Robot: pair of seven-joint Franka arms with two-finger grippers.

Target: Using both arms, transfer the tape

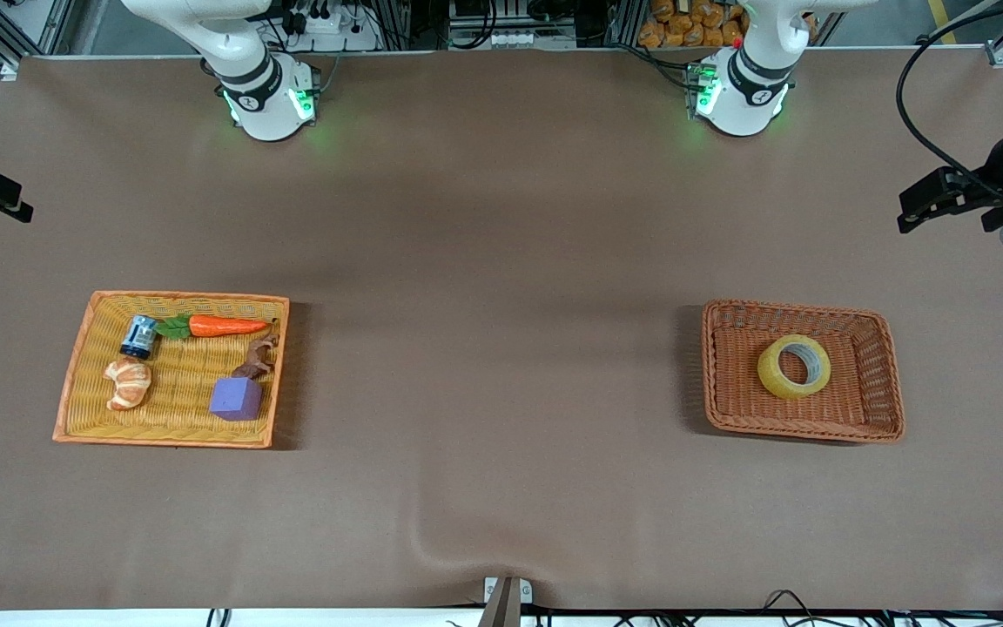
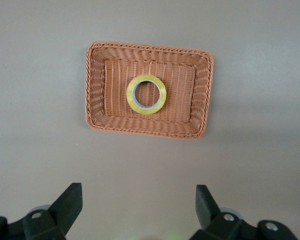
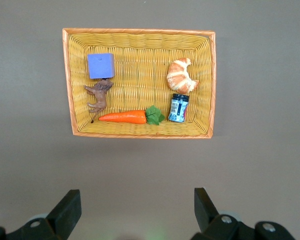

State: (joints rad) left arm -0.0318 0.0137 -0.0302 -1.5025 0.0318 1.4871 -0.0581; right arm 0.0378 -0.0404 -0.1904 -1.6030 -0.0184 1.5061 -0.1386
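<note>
The tape (image 2: pixel 146 94) lies in its basket (image 2: pixel 92 90), well apart from the left claw (image 2: pixel 138 207), fingers spread.

The tape (image 1: pixel 794 366) lies in the basket (image 1: pixel 880 383) at lower right of the front view; a tray (image 1: pixel 75 383) of items sits lower left.

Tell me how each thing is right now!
tape: lying flat in the brown basket, untouched.
yellow basket: holds carrot, croissant, purple cube, can and toy animal.
left gripper: jaws open, holding nothing, high over the table.
right gripper: jaws open, holding nothing, high over the table.
</note>
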